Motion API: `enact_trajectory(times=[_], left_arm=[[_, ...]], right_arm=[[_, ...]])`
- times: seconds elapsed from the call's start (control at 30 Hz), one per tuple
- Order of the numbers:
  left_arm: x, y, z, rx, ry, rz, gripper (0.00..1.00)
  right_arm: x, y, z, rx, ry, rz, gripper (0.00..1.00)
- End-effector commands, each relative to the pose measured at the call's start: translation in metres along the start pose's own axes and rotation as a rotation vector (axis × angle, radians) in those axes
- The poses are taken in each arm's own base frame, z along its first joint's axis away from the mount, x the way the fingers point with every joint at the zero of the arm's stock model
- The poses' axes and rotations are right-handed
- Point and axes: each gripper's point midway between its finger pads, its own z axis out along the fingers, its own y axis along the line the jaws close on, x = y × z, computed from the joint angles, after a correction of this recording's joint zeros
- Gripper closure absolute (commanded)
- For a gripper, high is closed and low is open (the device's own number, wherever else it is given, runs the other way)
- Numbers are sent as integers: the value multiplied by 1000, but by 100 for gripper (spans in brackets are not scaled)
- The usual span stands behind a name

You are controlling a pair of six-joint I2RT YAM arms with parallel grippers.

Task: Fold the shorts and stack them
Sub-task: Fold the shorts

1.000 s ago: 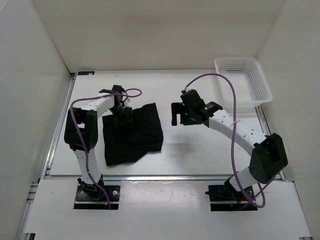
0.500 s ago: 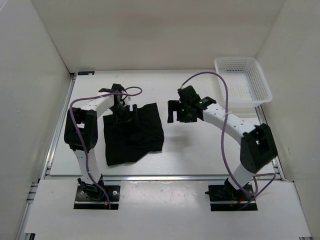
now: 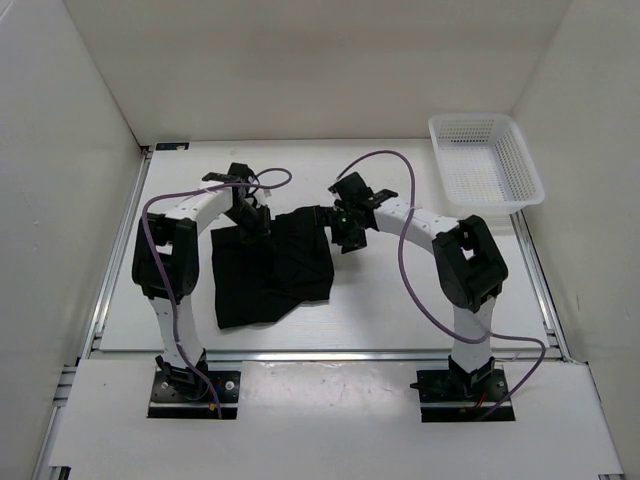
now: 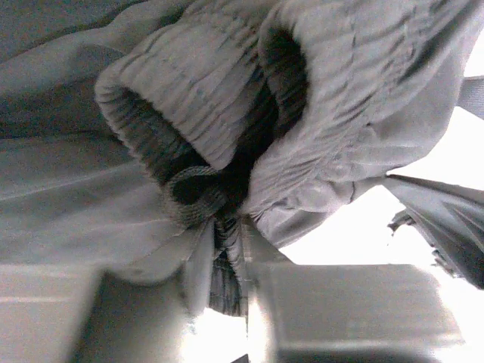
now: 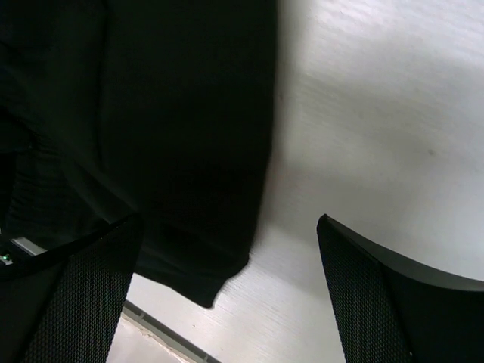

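**Top external view.** The shorts (image 3: pixel 270 265) lie spread on the table (image 3: pixel 400 300), well apart from the white mesh basket (image 3: pixel 445 160): to its left and nearer the arm bases. The left gripper (image 3: pixel 250 215) sits on the cloth's far edge, on the side away from the basket. The right gripper (image 3: pixel 345 225) hangs at the far corner on the basket side. From this height I cannot tell how either pair of jaws stands.

**Left wrist view.** The left gripper (image 4: pixel 227 295) is pressed together on a fold of the shorts (image 4: pixel 227 91). A ribbed, gathered band, which looks like the elastic waist, bunches up just beyond the fingers (image 4: pixel 136 310), and a thin pleat of it is nipped between them. The cloth crumples freely, so I judge it light and limp. It should drape rather than hold a line, and a narrow pinch may let the rest sag or slide.

**Right wrist view.** The right gripper (image 5: pixel 234 295) is spread wide with nothing between its fingers (image 5: pixel 401 302). Below it the straight basket-side edge of the shorts (image 5: pixel 151 113) runs to a corner that ends on the bare table (image 5: pixel 363 113). That corner lies flat and looks like the sensible place to hold. The thicker band should also slip less than the single layer.
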Motion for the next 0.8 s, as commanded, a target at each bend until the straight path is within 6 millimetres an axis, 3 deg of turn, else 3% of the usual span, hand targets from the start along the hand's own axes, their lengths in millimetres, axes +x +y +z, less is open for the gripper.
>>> enact_trajectory(times=[0.0,0.07,0.17,0.23,0.3,0.33,0.4,0.6,0.77], left_arm=[[-9,-24,-3,86,-15,57,73],[-11,-24,-2,86,-15,57,88],[-13,-28,-4,97,-21,53,90],[-14,-32,-5,100,-24,65,90],[-14,-38,-5,104,-28,81,90],[-19,-42,-9,109,-43,81,90],[-20,-63,-12,134,-54,123,90],[-17,-125,-17,187,-68,232,90],[-14,-134,-5,167,-51,236,90]], right_arm=[[-14,16,5,-75,-20,-30,0],[-10,14,12,-54,-15,-3,0],[-2,11,20,-45,-12,22,15],[2,5,20,-18,-13,53,38],[-6,0,13,26,-65,69,60],[-1,-6,12,50,-68,89,83],[-1,-6,3,62,-92,139,100],[10,-25,-26,150,-174,184,100],[13,-33,-36,179,-185,193,100]])
